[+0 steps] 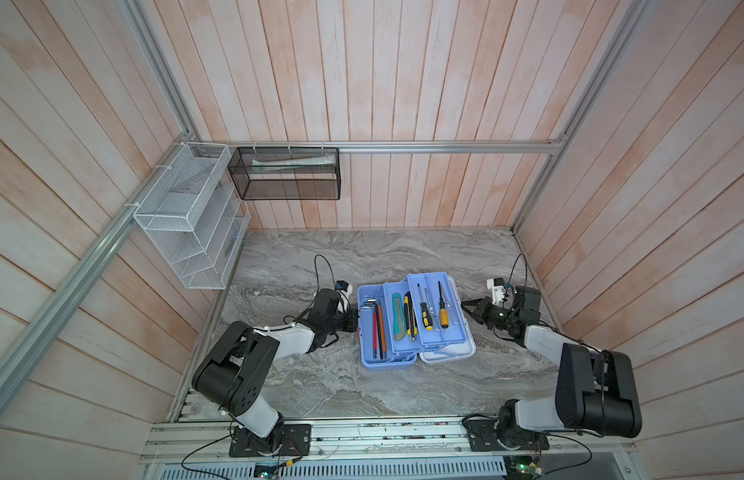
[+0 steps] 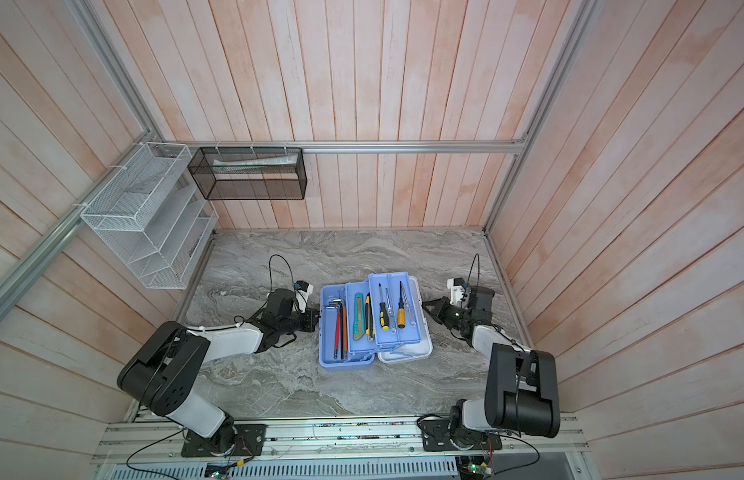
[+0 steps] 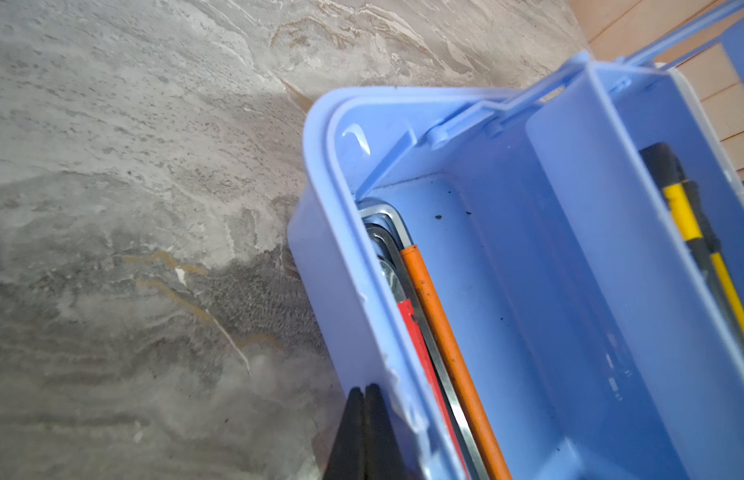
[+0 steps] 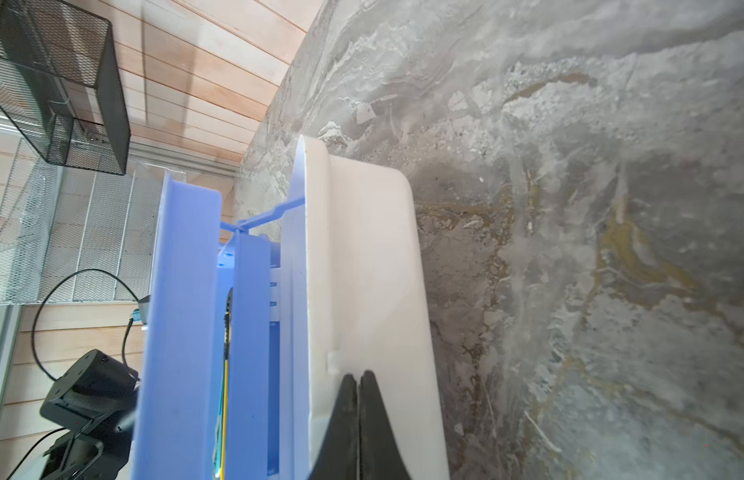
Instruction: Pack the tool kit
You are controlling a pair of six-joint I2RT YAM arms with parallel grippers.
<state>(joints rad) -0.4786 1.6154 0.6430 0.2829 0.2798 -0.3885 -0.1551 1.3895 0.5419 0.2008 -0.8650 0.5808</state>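
The tool kit (image 1: 389, 362) (image 2: 345, 360) stands open mid-table, its light blue trays fanned out in steps. Hex keys (image 1: 376, 328) (image 3: 445, 332) lie in the base, utility knives (image 1: 403, 318) in the middle tray, and screwdrivers (image 1: 434, 309) in the top tray. Its white lid (image 1: 449, 353) (image 4: 370, 270) lies flipped open on the right, under the top tray. My left gripper (image 1: 355, 322) (image 3: 364, 388) is shut and empty, its tips against the base's left outer wall. My right gripper (image 1: 465, 305) (image 4: 357, 376) is shut and empty, its tips at the lid's right side.
A white wire basket (image 1: 187, 216) hangs on the left wall and a black mesh basket (image 1: 287, 174) on the back wall, both above the table. Wooden walls close in three sides. Both arm bases sit on the aluminium rail (image 1: 362, 436) at the front.
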